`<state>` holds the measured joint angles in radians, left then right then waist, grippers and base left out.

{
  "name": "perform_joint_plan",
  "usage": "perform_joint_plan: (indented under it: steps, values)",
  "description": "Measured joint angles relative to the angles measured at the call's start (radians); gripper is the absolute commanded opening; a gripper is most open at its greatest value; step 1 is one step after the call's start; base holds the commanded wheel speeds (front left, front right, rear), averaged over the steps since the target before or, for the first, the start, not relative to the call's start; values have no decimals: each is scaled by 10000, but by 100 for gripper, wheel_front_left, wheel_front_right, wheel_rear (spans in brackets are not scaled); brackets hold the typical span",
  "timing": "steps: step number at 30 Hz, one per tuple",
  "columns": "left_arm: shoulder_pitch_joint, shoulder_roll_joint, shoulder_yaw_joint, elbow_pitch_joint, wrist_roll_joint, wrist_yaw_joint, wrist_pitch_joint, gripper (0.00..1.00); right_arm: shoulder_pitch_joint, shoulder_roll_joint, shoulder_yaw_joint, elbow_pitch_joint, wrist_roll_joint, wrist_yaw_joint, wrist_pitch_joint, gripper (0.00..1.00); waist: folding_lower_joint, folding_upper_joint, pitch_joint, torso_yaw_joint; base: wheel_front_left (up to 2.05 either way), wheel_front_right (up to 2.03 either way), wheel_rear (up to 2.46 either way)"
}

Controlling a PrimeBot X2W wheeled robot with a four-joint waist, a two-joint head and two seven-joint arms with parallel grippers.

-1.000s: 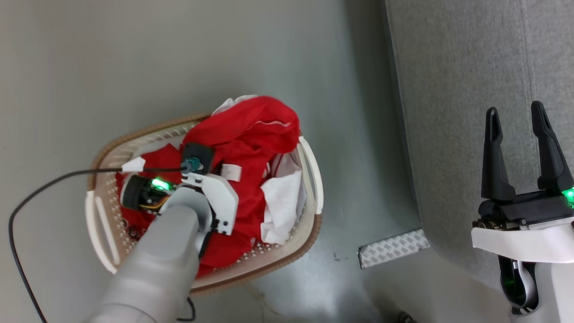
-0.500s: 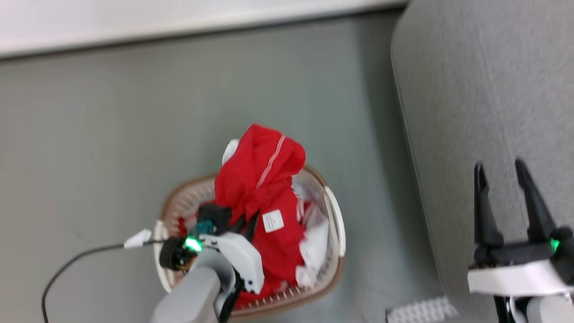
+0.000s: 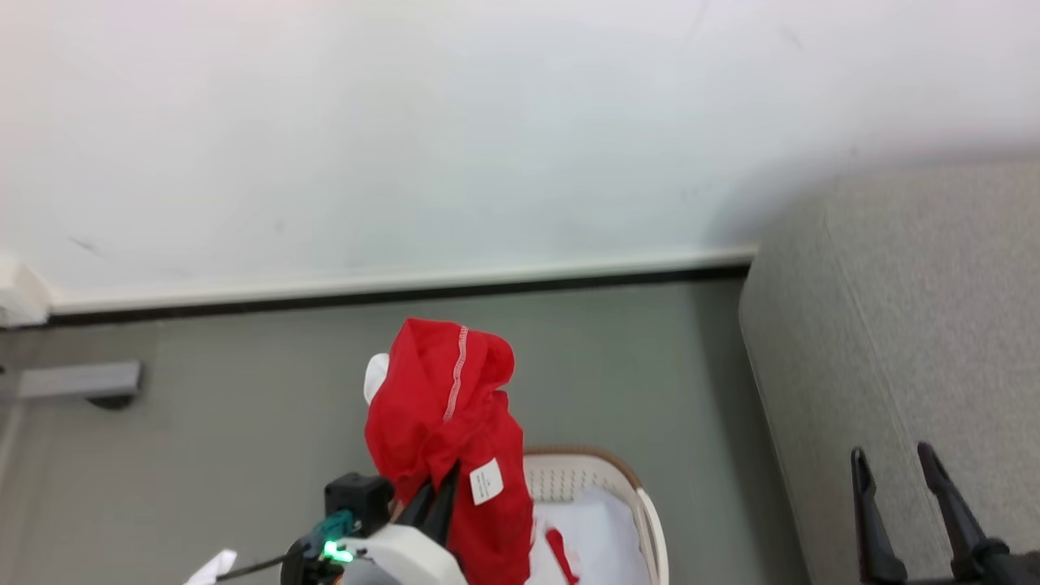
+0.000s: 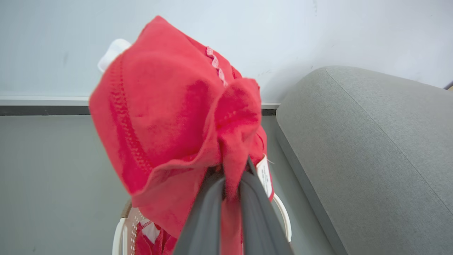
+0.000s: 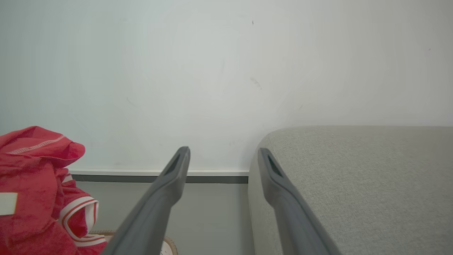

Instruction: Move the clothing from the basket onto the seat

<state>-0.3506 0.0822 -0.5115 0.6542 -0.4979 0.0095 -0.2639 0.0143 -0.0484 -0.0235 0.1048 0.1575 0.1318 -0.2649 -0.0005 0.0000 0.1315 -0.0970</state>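
Your left gripper has its fingers pinched shut on the red garment, lifted over the basket and not yet across to the grey sofa. White clothing lies in the basket, so more remains to move. Your right gripper is spread and empty beside the sofa. A smooth grey floor meets a white wall.

Oval cream-white perforated basket: cut by the bottom edge, left part hidden behind the hanging red garment.
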Motion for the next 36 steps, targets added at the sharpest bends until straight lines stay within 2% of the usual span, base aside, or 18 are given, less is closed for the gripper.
perform_joint_plan:
  steps: [9,20,23,32,36]
  values:
    - [1108,454,205,-1935,12,426,86,0,703,-84,274,46,-288,0,0,100,1,0,-1447,624,0,0,0]
    - [1708,934,238,-4065,10,947,809,0,742,-527,1248,-144,-153,0,0,100,4,0,-1771,869,0,0,0]
    - [1759,943,136,-4566,-33,965,1064,0,674,-704,2042,-286,35,0,0,100,4,0,-1747,889,0,0,0]
    - [1742,821,-437,-5822,-75,782,1722,0,-365,-1816,5689,-347,1277,2,0,100,6,0,-1756,925,0,0,0]
    - [1680,640,-842,-6192,-128,633,2023,0,-989,-2080,6510,-263,1511,0,0,100,6,1,-1749,956,0,0,0]
